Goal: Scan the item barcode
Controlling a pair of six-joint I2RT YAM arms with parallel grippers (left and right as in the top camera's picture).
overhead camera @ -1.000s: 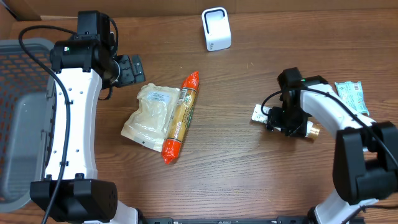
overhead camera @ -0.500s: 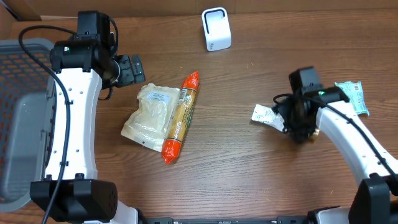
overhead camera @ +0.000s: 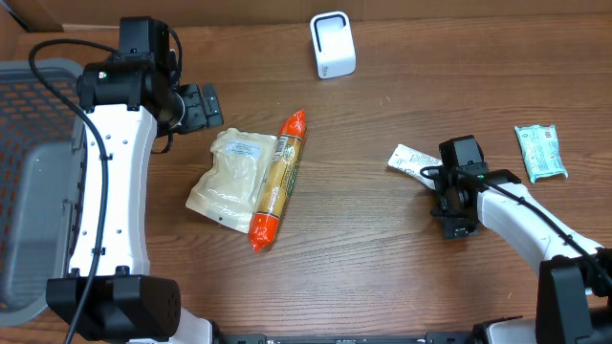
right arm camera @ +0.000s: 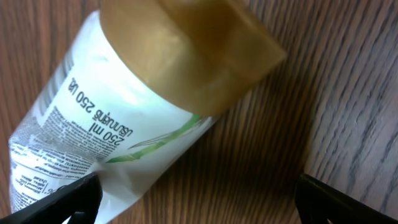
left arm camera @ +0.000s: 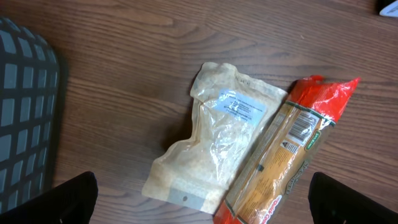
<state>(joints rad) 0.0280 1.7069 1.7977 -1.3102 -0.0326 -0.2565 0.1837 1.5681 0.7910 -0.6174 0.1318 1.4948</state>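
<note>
- The right gripper (overhead camera: 448, 187) is hovering over the tube (right arm camera: 106, 118) near the right edge of the table (overhead camera: 382, 277). Its fingers (right arm camera: 43, 206) are standing wide apart and gripping nothing.
- The tube is lying flat on the wood, printed side up and gold cap (right arm camera: 186, 50) pointing away from the fingers. It is probably resting there so its print can be seen or a better grip taken.
- The scanner (overhead camera: 332, 45) is standing at the far edge, well apart from the tube, so the tube is likely needing a carry over to it.
- The left gripper (overhead camera: 205, 105) is hanging open and empty near the far-left corner, beside the basket (overhead camera: 38, 115) and above the pouch (left arm camera: 217, 149) and roll (left arm camera: 280, 162), seemingly keeping clear.
- Compared with a second ago, the right fingers are now spread fully and are letting the tube go.
- The right arm is now reaching in from the near side, leaving the packet (overhead camera: 540, 151) uncovered.
- The tube's white end is now lying nearer the far edge. Everything on the left is sitting unchanged.
</note>
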